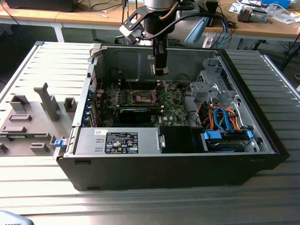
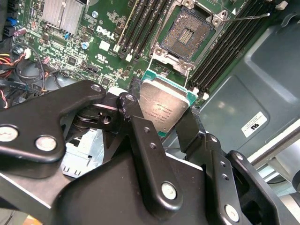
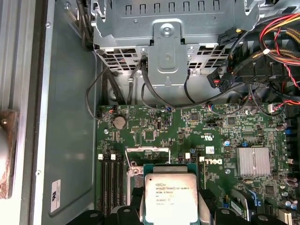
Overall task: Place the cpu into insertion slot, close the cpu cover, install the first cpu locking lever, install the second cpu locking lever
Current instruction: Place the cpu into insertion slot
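An open computer case [image 1: 262,140] lies on the table with its green board facing up. My gripper [image 1: 159,70] hangs inside it, above the board and a little toward the case's back wall from the insertion slot [image 1: 144,97]. Both wrist views show my gripper [image 2: 164,107] [image 3: 171,204] shut on the cpu [image 2: 161,104] [image 3: 171,194], whose silver top faces the cameras between two black fingers [image 2: 133,101]. The insertion slot [image 2: 186,33] is bare, showing its dark centre. The cpu cover [image 3: 148,151] stands raised beyond the chip. A thin wire lever [image 2: 248,18] sticks out beside the slot.
Black memory slots [image 2: 140,23] flank the socket, and a finned heat sink [image 3: 254,161] sits nearby. A metal drive cage [image 3: 168,28] and bundles of coloured cables [image 1: 225,119] fill the case's right side in the exterior view. A grey fixture plate [image 1: 33,117] lies outside at the left.
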`<state>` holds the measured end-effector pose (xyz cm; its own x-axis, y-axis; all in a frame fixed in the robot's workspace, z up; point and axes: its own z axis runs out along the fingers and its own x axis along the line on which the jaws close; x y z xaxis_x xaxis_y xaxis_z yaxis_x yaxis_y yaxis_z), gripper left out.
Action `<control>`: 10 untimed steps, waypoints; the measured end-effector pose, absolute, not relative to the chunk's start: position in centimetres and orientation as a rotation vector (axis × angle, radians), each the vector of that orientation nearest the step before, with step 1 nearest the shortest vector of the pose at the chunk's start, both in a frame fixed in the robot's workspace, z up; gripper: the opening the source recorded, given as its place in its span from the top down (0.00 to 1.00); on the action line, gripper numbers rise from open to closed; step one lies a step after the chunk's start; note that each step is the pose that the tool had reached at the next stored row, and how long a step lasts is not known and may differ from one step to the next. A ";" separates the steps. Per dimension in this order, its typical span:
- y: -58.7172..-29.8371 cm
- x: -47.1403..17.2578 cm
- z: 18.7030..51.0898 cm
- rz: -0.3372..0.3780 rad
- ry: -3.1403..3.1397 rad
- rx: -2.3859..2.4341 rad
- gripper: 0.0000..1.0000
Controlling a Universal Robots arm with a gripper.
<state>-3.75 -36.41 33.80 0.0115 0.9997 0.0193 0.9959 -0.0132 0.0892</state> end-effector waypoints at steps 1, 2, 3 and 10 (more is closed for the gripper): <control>-36.4 -3.7 33.8 0.118 2.170 2.199 0.45; -36.4 -3.7 33.8 0.118 2.170 2.199 0.45; -36.4 -3.7 33.8 0.118 2.169 2.200 0.45; -36.4 -3.7 33.8 0.118 2.165 2.204 0.45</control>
